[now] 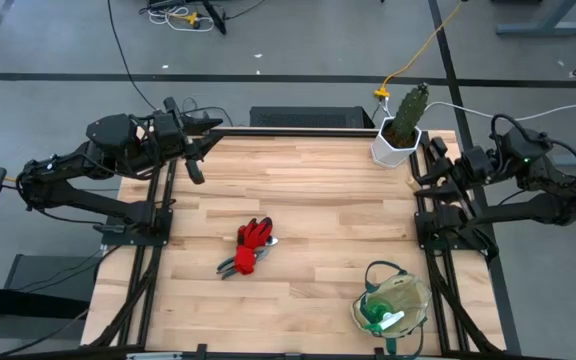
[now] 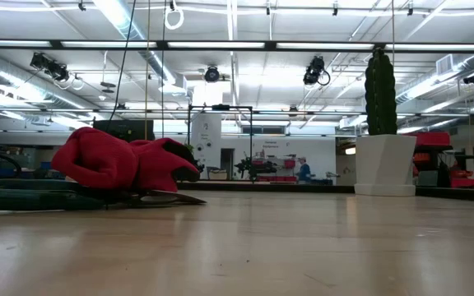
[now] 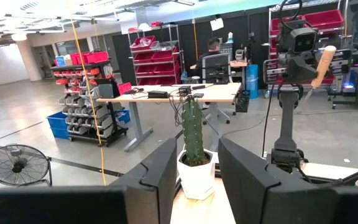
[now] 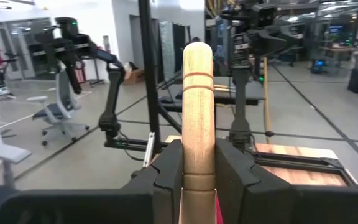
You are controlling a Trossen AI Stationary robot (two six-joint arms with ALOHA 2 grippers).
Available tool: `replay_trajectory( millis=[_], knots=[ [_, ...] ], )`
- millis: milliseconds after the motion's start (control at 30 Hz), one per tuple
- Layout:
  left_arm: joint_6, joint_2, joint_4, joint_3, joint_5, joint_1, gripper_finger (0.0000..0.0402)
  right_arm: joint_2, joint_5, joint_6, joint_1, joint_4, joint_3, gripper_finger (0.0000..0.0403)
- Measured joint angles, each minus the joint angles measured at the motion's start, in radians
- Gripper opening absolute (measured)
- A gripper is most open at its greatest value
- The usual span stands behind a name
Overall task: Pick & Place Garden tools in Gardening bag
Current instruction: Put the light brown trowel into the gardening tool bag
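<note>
– Jaws first: what are the two sets doing?

– Right jaws are clamped on the wooden handle of a trowel (image 4: 199, 112), held up off the pale wooden worktop (image 1: 318, 180). Left jaws stand apart with nothing between them, waiting at the far side.

– Where is the bag?

– A small round beige canvas bag with dark green trim (image 1: 415, 298) sits near the right jaws and well apart from the left ones. A green-and-white spray bottle (image 1: 380, 318) lies inside it.

– So what is left?

– I judge the job roughly a quarter done. Red-and-black gloves (image 1: 255, 234) and dark-handled pruners (image 1: 234, 266), touching each other, lie on the worktop between the two sets of jaws. The trowel looks next to go in.
</note>
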Motion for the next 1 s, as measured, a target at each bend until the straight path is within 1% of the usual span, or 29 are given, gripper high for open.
replay_trajectory(
  millis=[167,267,433,567,767,1000],
  knots=[
    [0.000,0.000,0.000,0.000,0.000,0.000,0.0126,0.000,-0.014,-0.009,0.004,0.000,0.000,0.0068],
    [0.000,0.000,0.000,0.000,0.000,0.000,0.0126,0.000,-0.002,-0.024,0.035,0.000,0.000,0.0068],
    [0.000,0.000,0.000,0.000,0.000,0.000,0.0126,0.003,0.090,-0.044,0.140,-0.002,0.000,0.0068],
    [0.000,0.000,0.000,0.000,0.000,0.000,0.0126,0.009,0.189,-0.049,0.217,-0.004,-0.010,0.0068],
    [0.000,0.000,0.000,0.000,0.000,0.000,0.0126,0.003,0.262,-0.020,0.298,0.057,-0.121,0.0068],
    [0.000,0.000,0.000,0.000,0.000,0.000,0.0126,-0.003,0.284,0.041,0.333,0.156,-0.237,0.0068]
  ],
)
